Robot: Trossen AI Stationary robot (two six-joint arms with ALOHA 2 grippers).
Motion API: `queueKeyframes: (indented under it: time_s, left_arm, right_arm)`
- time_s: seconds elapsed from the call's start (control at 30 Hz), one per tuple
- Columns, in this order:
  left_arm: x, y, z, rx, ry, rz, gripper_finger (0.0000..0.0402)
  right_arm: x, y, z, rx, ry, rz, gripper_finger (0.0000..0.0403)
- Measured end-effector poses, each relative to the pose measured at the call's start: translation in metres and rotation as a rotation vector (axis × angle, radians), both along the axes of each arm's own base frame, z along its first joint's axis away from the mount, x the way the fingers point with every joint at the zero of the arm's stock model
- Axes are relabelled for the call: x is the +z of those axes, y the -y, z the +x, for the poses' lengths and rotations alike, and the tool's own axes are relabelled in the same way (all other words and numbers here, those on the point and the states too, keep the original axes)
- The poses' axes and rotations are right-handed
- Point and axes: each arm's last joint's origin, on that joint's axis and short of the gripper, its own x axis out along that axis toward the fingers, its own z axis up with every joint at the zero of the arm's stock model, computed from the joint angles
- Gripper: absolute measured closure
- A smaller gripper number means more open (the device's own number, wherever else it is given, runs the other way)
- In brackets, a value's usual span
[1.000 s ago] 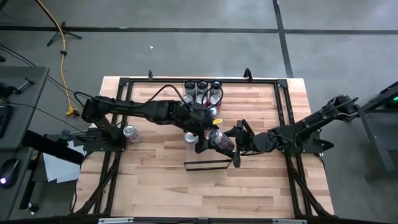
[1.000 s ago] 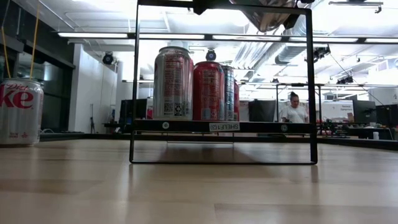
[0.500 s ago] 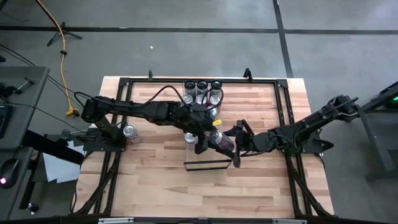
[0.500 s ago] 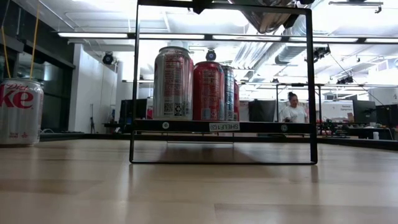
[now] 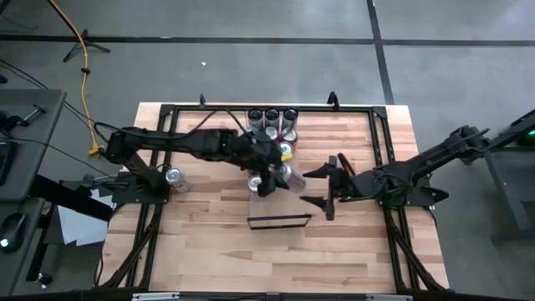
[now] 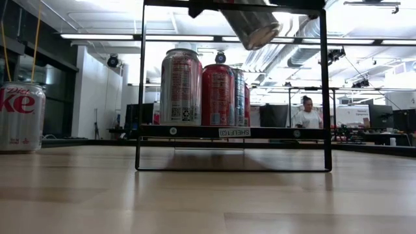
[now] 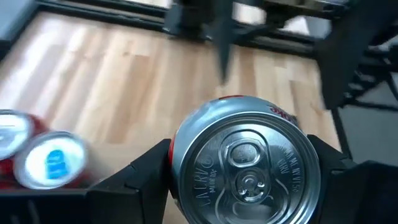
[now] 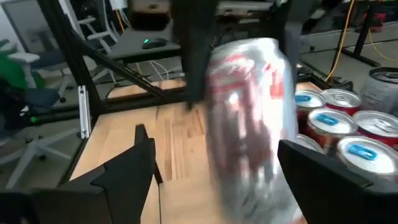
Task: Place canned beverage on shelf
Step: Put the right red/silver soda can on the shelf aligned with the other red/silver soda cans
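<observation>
Counted in the high view, three cans [image 5: 271, 116] stand in a row at the tabletop's [image 5: 209, 242] 12 o'clock edge, with at least one more [image 5: 286, 150] just in front of them; how many more stand there is hard to tell under the arm. One lone can [image 5: 175, 177] stands at 9 o'clock by the left arm's base. One further can [image 5: 285, 176], tilted, is clamped between the left gripper's [image 5: 272, 177] fingers near the table's centre, raised off the wood. The right gripper [image 5: 331, 186], at 3 o'clock of that can, stands wide open and empty. The black-framed shelf [image 6: 231, 132] sits at 6 o'clock of the held can; the low view shows cans behind its rail. The butcher-block top is pale and striped. Beyond lies grey floor, a yellow cable [image 5: 84, 75], and a person [image 6: 306, 114] far back in the room.
</observation>
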Motion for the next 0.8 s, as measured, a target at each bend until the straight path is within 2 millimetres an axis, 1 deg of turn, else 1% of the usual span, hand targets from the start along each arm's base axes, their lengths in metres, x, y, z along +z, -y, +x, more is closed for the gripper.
queueKeyframes:
  time_s: [0.13,0.2,0.3,0.43,0.5,0.63,0.8]
  left_arm:
    - [0.009,-0.008,-0.015,0.070,-0.029,0.028,0.0194]
    - [0.010,-0.009,-0.019,0.106,-0.050,0.001,0.0194]
    - [0.008,-0.008,-0.020,0.116,-0.070,-0.032,0.0194]
    - [0.006,0.003,-0.015,0.082,-0.060,-0.034,0.0194]
    - [-0.003,0.008,-0.011,0.069,-0.103,-0.031,0.0194]
    - [-0.022,0.014,-0.004,0.069,-0.190,-0.015,0.0194]
    - [-0.049,0.014,0.007,0.085,-0.300,0.035,0.0194]
  right_arm:
    - [0.012,0.009,-0.021,-0.033,-0.008,0.014,0.0078]
    - [0.017,0.015,-0.033,-0.065,-0.004,0.038,0.0077]
    - [0.024,0.023,-0.049,-0.122,0.004,0.066,0.0077]
    - [0.030,0.030,-0.063,-0.184,0.033,0.084,0.0077]
    - [0.031,0.033,-0.067,-0.212,0.036,0.082,0.0077]
    - [0.032,0.034,-0.069,-0.244,0.049,0.081,0.0077]
    - [0.030,0.034,-0.066,-0.257,0.041,0.100,0.0077]
